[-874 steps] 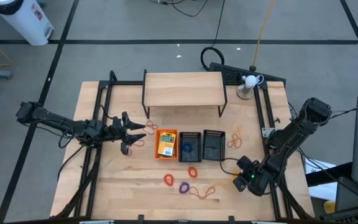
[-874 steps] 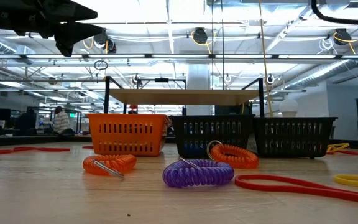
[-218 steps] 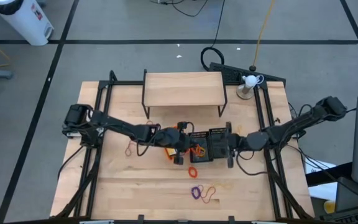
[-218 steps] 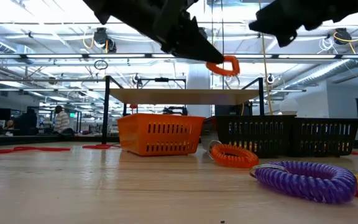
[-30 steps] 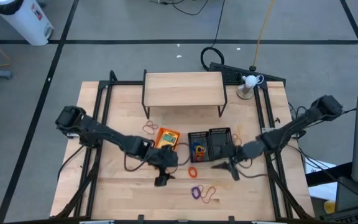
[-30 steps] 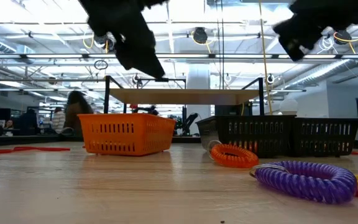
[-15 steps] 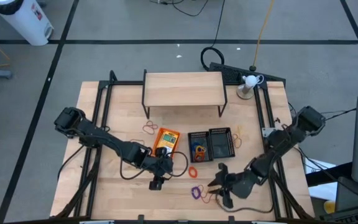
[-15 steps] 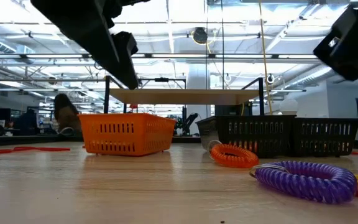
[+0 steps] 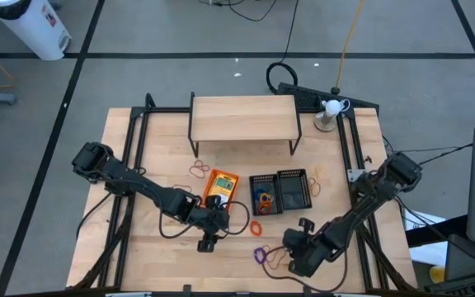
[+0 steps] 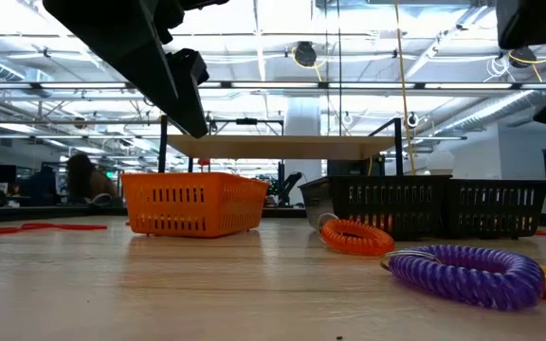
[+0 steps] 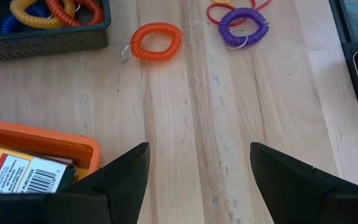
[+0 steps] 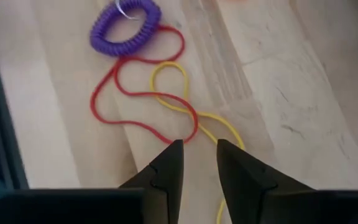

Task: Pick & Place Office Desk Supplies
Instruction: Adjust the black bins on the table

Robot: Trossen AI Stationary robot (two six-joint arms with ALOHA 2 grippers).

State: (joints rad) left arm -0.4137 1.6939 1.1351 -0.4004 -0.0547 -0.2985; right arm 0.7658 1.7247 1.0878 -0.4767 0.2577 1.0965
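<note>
While above bands point(image 12: 166, 118), right claw point(image 12: 194, 152)

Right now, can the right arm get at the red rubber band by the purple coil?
Probably yes. The right gripper hangs just over the red rubber band, jaws narrowly parted, bare wood around. A yellow band crosses the red one, so it may snag too. The purple coil lies against the red band.

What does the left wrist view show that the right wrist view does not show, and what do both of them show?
Only the left wrist view shows the orange coil lying on the wood, a corner of the orange tray with a yellow box in it, and a black mesh tray holding coloured loops. Only the right wrist view shows the yellow rubber band crossing the red rubber band, with the right gripper just above them. Both show the purple coil and the table.
</note>
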